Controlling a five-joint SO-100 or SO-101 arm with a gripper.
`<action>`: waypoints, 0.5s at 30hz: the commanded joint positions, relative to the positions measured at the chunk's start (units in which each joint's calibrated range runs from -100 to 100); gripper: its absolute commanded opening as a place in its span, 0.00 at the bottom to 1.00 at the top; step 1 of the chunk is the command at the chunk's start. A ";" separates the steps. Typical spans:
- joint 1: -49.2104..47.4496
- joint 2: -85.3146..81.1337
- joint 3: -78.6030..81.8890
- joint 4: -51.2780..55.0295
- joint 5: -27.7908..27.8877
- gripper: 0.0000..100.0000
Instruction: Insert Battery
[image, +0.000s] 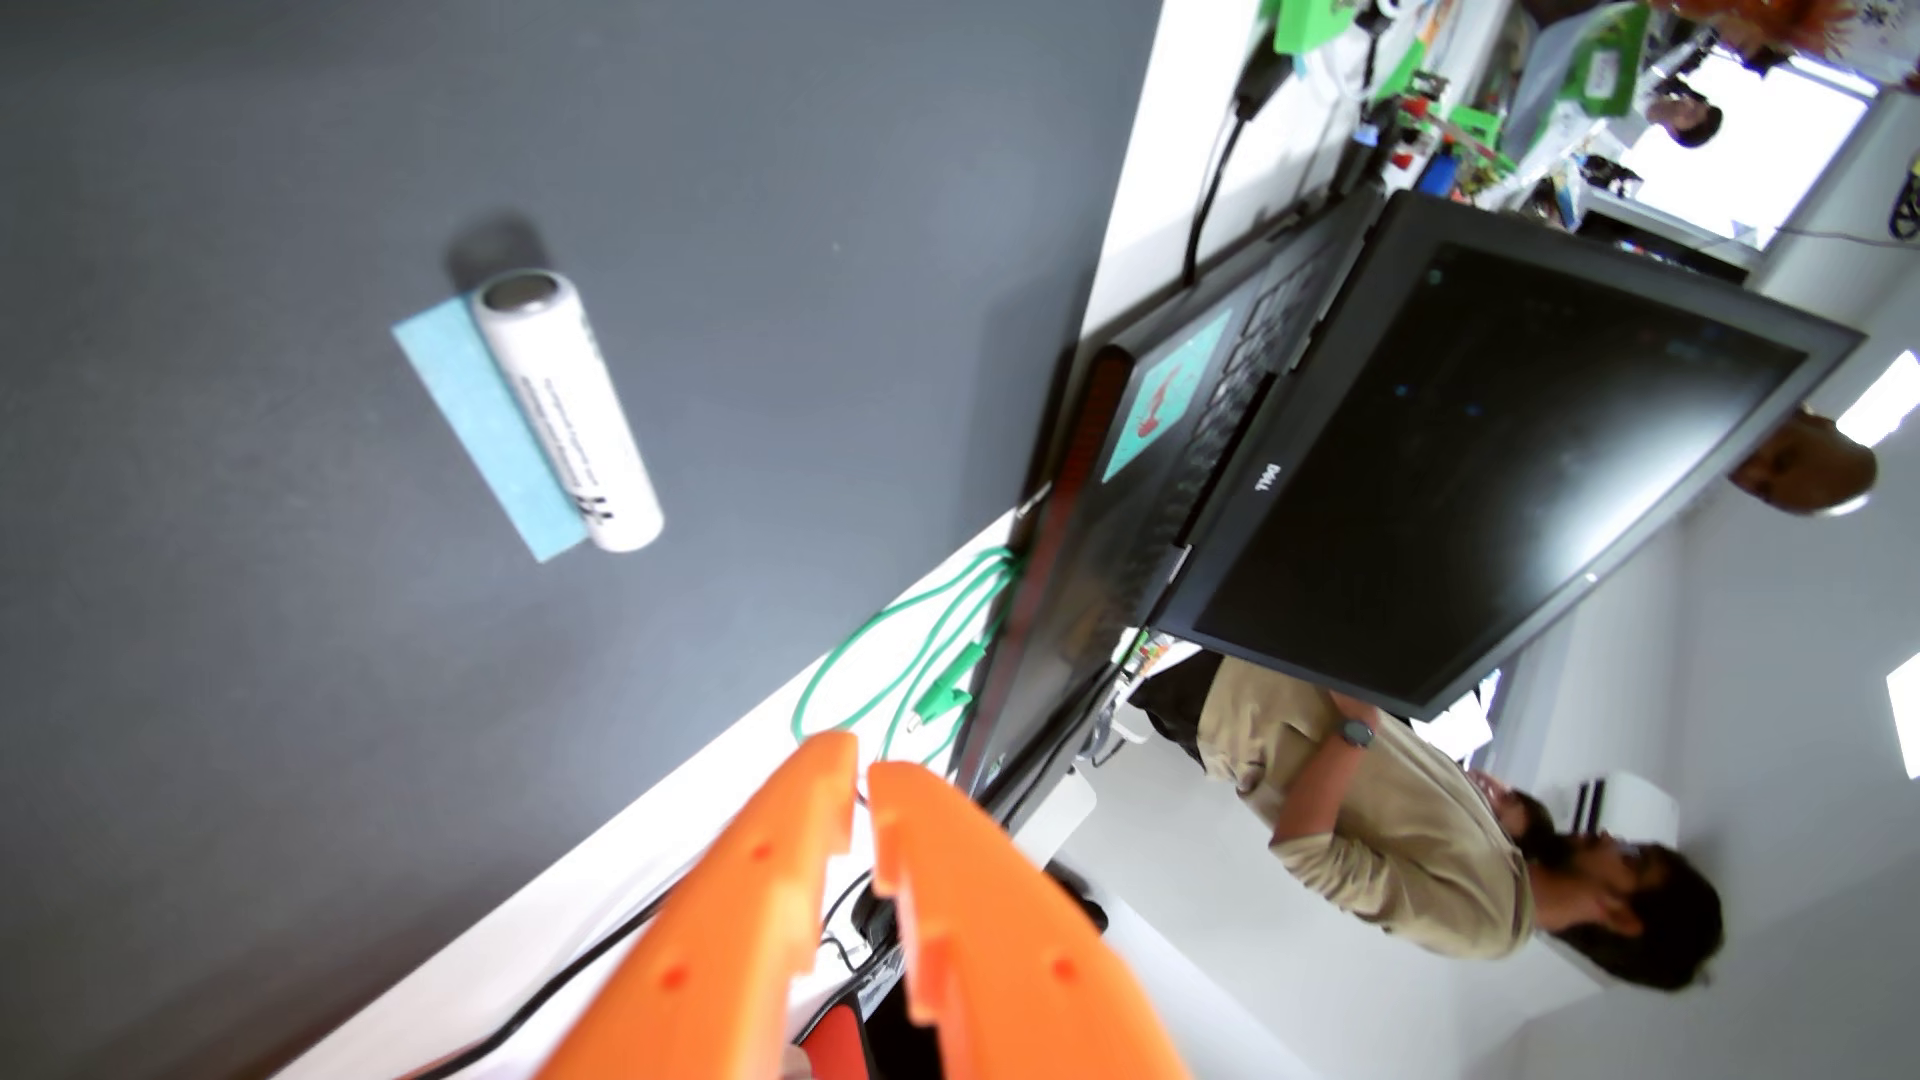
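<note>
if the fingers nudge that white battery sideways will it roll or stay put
The white battery is a smooth cylinder lying on its side, so it will likely roll. The blue strip sticking out from under it may check rolling that way. It looks rigid, and its glossy casing may slip between the orange fingers.

White cylindrical battery (570, 409) lies flat on the grey mat, ungrasped.
</note>
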 joint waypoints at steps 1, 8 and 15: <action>0.29 6.60 -2.62 0.21 1.58 0.01; 0.41 27.85 -12.71 -0.13 1.58 0.02; 3.12 47.45 -25.14 0.63 3.59 0.02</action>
